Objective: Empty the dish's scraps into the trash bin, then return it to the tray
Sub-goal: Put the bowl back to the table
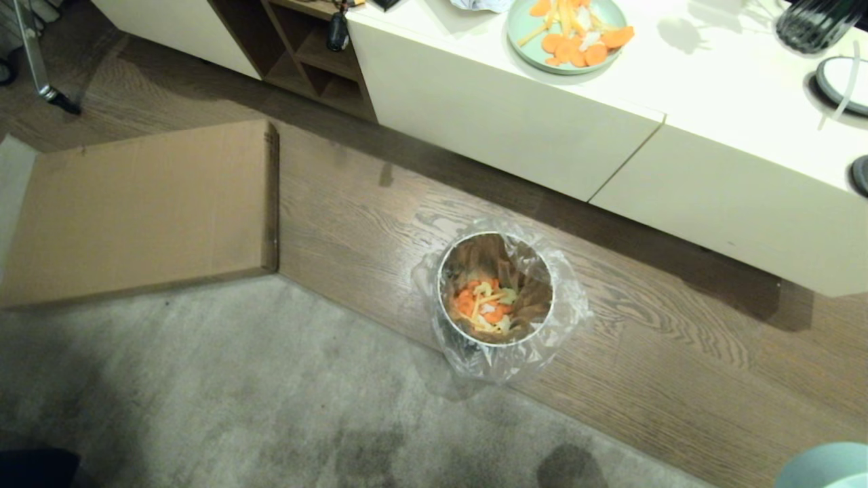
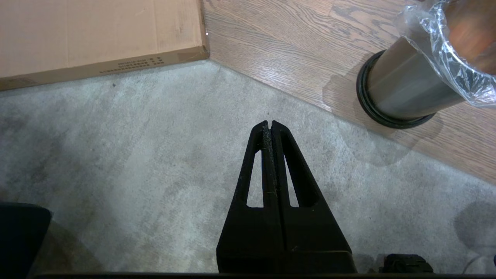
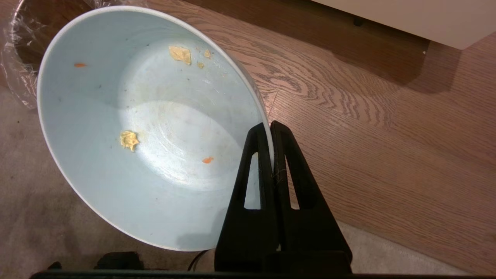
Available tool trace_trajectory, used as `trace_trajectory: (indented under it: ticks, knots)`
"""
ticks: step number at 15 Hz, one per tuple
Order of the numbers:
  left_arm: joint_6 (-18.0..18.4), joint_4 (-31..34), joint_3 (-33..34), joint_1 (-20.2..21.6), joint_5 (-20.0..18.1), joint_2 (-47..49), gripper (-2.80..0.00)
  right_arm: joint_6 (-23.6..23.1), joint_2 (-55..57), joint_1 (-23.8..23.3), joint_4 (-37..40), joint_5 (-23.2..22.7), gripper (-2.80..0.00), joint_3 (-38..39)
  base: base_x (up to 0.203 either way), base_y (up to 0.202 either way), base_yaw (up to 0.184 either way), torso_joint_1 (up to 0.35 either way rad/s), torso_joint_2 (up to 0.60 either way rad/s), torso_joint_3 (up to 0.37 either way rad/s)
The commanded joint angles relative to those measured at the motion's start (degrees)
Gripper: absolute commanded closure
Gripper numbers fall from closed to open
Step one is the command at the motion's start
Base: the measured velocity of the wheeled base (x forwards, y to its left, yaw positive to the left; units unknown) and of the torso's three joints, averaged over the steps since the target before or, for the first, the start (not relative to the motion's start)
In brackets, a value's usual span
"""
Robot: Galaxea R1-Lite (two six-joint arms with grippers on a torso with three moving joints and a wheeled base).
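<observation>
- The right gripper (image 3: 271, 126) has its jaws pinching the dish (image 3: 147, 128) by its thin rim alone; tilted so, it could slip out.
- Stuck bits may drop onto the rug (image 1: 203, 393).
- The left gripper (image 2: 270, 124), jaws clenched on nothing, hangs idle.
- The scraps (image 1: 485, 305) lie in the trash bin (image 1: 444, 285).

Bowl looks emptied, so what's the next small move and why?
Probably lift the bowl, pinched at its rim by the right gripper, toward the counter: most scraps already lie in the bin, and only a few crumbs cling inside.
</observation>
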State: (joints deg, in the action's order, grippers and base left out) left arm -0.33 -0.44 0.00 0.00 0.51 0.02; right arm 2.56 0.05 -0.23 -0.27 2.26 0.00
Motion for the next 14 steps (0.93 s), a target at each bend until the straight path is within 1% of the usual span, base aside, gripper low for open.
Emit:
trace_trajectory:
  ticks: [1,14]
  knots:
    - [-0.02,0.0,0.0,0.0,0.02,-0.02,0.0,-0.01,0.02,-0.03,-0.08,0.03,0.0,0.0,0.0,0.0,0.0,0.0,0.0,0.0]
    - [-0.11,-0.04,0.0,0.0,-0.13,-0.02,0.0,-0.01,0.04,-0.03,0.0,0.03,0.0,0.0,0.0,0.0,0.0,0.0,0.0,0.0]
